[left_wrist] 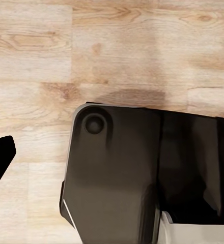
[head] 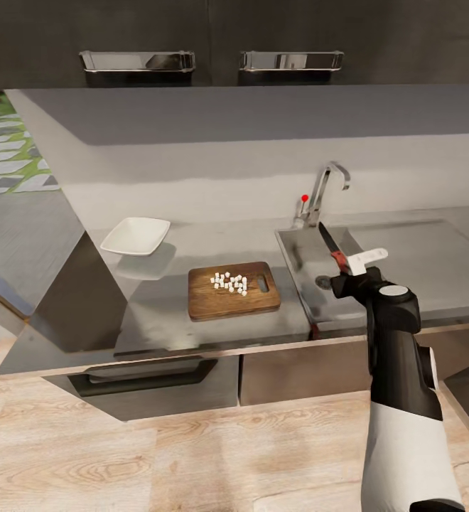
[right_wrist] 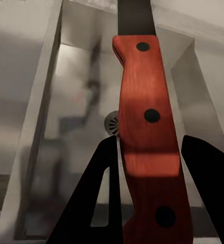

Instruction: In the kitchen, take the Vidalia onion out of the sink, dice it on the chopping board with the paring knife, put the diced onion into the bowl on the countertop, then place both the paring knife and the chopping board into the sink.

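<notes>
Head view: we hold the paring knife [head: 332, 249] clamped in our right gripper [head: 349, 269] over the sink [head: 298, 249]; diced onion [head: 229, 282] sits left on the chopping board [head: 213, 306], bowl [head: 136, 235] unfilled.

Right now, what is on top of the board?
On the board lies a cluster of white onion dice near its handle slot. Whatever wood lies under the dice is covered.

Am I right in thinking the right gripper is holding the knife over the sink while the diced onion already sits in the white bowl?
Not quite: the head view shows the diced onion still on the chopping board; the white bowl looks empty. The right gripper does hold the knife over the sink.
</notes>
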Robot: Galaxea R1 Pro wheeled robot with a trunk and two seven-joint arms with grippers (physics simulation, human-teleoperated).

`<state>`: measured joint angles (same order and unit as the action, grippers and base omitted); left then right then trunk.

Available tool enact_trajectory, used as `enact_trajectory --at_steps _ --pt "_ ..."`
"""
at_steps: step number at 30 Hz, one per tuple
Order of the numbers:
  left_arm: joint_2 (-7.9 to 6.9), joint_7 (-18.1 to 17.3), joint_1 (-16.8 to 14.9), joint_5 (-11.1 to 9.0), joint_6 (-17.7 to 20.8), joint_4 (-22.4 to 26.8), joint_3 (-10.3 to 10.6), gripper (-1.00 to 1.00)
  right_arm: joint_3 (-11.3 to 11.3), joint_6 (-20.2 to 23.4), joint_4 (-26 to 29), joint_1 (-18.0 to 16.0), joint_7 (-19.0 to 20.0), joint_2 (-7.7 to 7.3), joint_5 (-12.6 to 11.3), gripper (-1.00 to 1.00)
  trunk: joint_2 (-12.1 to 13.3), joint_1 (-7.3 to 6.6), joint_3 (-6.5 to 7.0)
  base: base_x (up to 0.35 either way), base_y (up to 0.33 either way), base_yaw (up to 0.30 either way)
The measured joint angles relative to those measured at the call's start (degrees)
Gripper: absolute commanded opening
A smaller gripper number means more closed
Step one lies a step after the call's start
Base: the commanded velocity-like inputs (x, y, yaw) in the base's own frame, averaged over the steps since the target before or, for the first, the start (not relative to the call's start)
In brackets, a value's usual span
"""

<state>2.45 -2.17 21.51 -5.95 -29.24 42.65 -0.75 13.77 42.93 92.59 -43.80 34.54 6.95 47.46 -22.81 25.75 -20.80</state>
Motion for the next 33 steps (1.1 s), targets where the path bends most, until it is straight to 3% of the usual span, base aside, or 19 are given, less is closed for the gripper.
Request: enact_trajectory --at_steps 8,12,13,15,21,33 --pt "-0.02 -0.05 0.0 0.04 -0.07 -0.01 0.02 1.0 1.02 -0.26 -0.27 0.29 -0.05 -0.08 -0.39 -1.0 0.0 0.0 0.0 0.0 0.0 0.0" --pt "-0.02 -0.06 0.0 0.04 -0.09 0.05 0.02 1.0 8.65 -1.12 -0.29 0.39 0.0 0.27 -0.42 -1.0 0.0 0.0 0.07 0.0 0.0 0.0" --pt "-0.02 -0.06 0.0 0.04 -0.09 0.01 0.02 1.0 11.42 -3.41 -0.6 0.41 0.09 0.48 -0.61 -1.0 0.0 0.0 0.14 0.0 0.0 0.0" --pt "-0.02 -0.06 0.0 0.07 -0.09 -0.01 0.02 1.0 12.72 -6.13 -1.7 0.41 0.25 0.72 -1.11 -1.0 0.0 0.0 0.31 0.0 0.0 0.0" --pt "-0.02 -0.06 0.0 0.13 -0.14 0.02 0.02 1.0 13.63 -8.92 -4.41 0.4 0.37 0.89 -1.34 -1.0 0.0 -0.01 0.85 0.041 -0.043 0.0" --pt "-0.02 -0.06 -0.01 0.12 -2.07 0.23 -0.05 1.0 13.62 -9.29 -9.09 0.38 0.34 1.09 -1.35 -1.0 -0.01 -0.03 1.94 0.174 -0.17 0.097"
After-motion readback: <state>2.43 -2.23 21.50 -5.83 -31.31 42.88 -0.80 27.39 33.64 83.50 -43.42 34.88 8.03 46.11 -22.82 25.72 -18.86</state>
